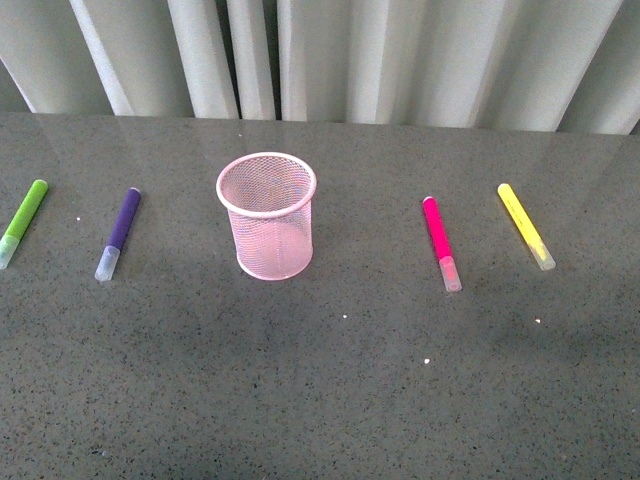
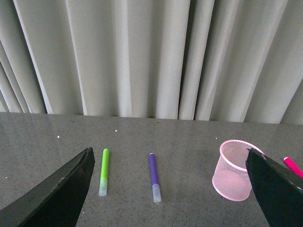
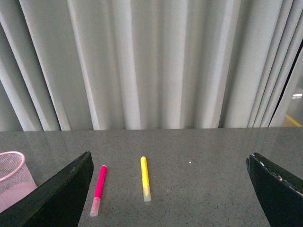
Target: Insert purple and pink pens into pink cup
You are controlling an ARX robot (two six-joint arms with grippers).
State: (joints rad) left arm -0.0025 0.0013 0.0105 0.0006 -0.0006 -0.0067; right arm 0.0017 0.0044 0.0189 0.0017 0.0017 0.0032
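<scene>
1. Left gripper (image 2: 168, 152) is spread wide and holds nothing. No pen touches it.
2. The right gripper (image 3: 169, 155) is spread wide too, and it also holds nothing.
3. The pink cup (image 1: 272, 245) stands up straight on the grey table (image 1: 320, 400), near the middle. Its round mouth faces up.
4. The cup is made of wire mesh, so you can see right through it. Only its own mesh shows inside, so the cup is empty.
5. The purple pen (image 1: 120, 232) lies flat on the table to the left of the cup, well apart from it. Its clear cap points toward the robot.
6. The pink pen (image 1: 440, 243) lies flat on the table to the right of the cup, also well apart from it. Its clear cap points toward the robot too.
7. A green pen (image 1: 23, 222) lies further left than the purple pen, by the edge of the front view.
8. A yellow pen (image 1: 526, 227) lies further right than the pink pen.
9. All four pens are outside the cup, and none of them touch each other.
10. A pale curtain (image 1: 400, 60) hangs behind the table.
</scene>
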